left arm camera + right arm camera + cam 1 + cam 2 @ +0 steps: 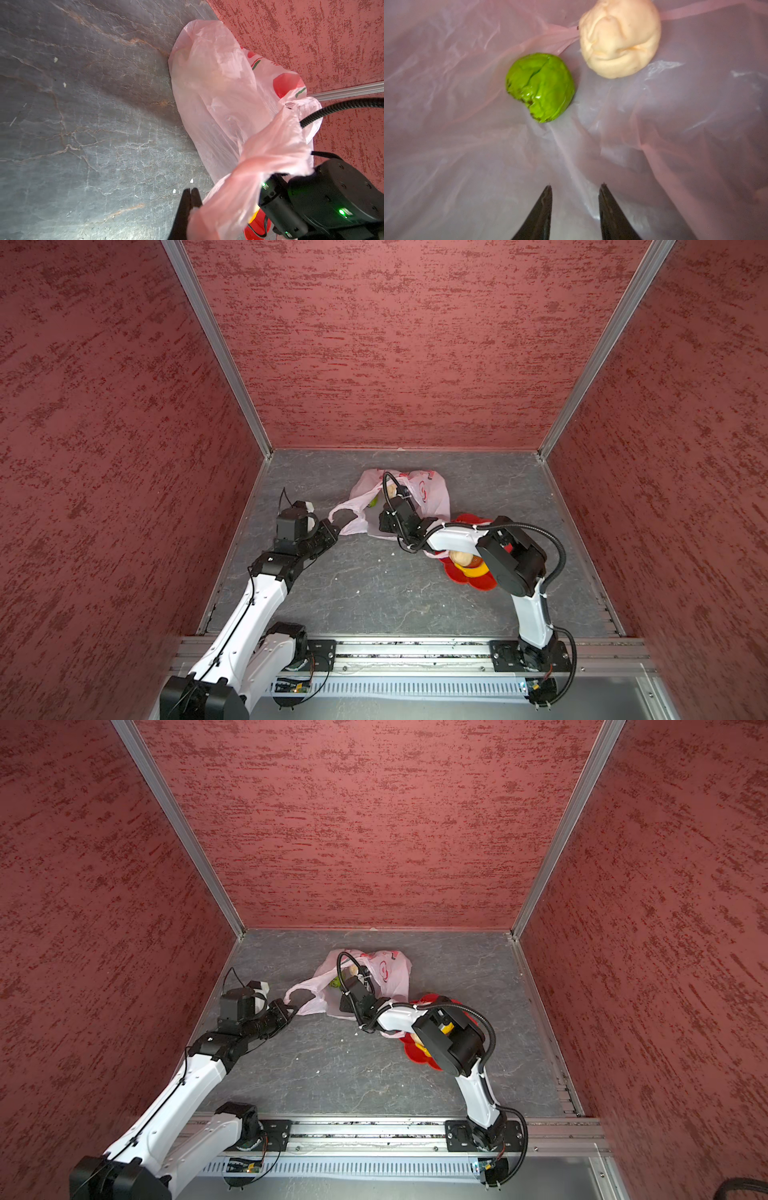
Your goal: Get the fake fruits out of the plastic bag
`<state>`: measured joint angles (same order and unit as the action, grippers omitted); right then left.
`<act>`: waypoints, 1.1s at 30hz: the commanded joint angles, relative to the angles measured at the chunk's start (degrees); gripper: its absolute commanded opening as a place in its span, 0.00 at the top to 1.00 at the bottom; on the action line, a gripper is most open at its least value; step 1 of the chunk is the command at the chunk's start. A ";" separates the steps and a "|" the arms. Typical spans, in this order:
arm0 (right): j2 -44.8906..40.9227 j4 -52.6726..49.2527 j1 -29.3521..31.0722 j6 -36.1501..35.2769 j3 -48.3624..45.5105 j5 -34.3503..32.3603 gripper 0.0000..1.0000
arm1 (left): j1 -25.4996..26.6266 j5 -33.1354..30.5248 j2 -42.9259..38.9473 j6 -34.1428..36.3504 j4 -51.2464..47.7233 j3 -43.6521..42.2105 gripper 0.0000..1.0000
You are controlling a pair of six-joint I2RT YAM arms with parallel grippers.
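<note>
Black fingertips of the right claw [575, 187] fill the foreground, parted to a middling gap with nothing between them, and they're right inside the bag [467, 145]! Just ahead of them on the bag's floor sits the green ball [540, 88]. Deeper in, a little apart from it, is a beige ball [619, 38]. Over at the bag's handle, the left claw [190, 190] is pinched tight on the loop, holding the mouth up. Outside the bag, close against its near corner, the red dish [478, 585] carries another beige ball [460, 558] and the banana [471, 571], both half hidden under the arm. So two look left to fetch. That green one reads as light, hollow and glossy, slippery enough to squirt sideways, and it's dented, so it gives. Best bet: widen a touch, straddle its middle, squeeze gently. The film is thin and clingy. Catch a fold along with the fruit and the whole bag may come too.
</note>
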<state>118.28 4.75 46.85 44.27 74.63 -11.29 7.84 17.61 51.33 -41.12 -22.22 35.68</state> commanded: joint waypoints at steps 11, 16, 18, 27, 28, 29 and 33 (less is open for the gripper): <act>0.04 -9.93 0.44 -19.18 3.48 7.22 0.63 | 0.43 -1.69 1.50 2.76 -3.46 8.16 1.00; 1.54 -12.25 0.39 -21.54 4.63 7.70 0.65 | 0.43 -0.95 0.90 3.81 -4.05 9.76 1.00; 1.85 -12.43 0.18 -21.69 5.14 7.25 0.65 | 0.43 -0.58 -0.17 4.28 -4.46 9.77 1.00; 6.15 -12.85 -1.21 -20.80 13.71 0.89 0.61 | -0.32 2.36 -5.75 6.05 -7.24 7.93 1.00; 7.05 -13.16 -1.40 -20.42 15.33 0.00 0.61 | -0.35 2.91 -5.86 6.06 -6.99 7.65 1.00; 8.09 -13.36 -1.79 -20.20 16.81 -0.66 0.60 | -0.28 3.36 -5.96 6.06 -6.68 7.48 1.00; 11.30 -13.20 -2.62 -19.75 21.19 -3.91 0.58 | -0.39 4.19 -6.06 6.44 -5.95 6.99 1.00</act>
<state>127.55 -7.94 45.10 24.10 93.51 -10.70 7.70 20.03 45.74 -36.14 -28.56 43.46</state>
